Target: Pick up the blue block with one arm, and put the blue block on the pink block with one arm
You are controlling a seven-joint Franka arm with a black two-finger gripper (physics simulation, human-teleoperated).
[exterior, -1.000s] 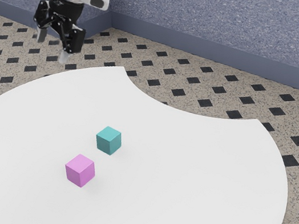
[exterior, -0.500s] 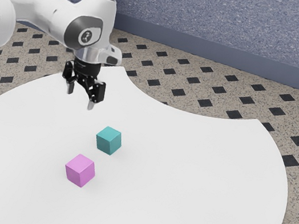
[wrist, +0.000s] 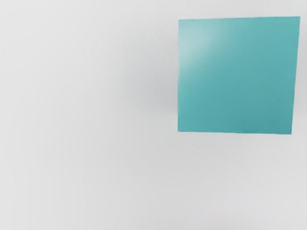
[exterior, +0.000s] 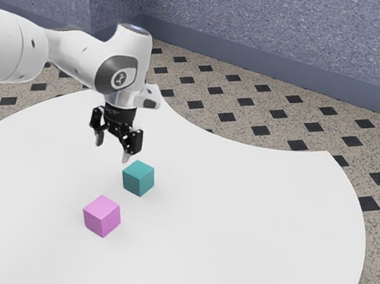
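The claw [exterior: 113, 145] is hanging with fingers spread, holding nothing, above the white surface [exterior: 249, 226] and just beside the blue block [exterior: 138, 178], a teal-looking cube sitting flat. The pink block [exterior: 102, 215] is resting nearby, apart. The surface's near edge is running out of frame.
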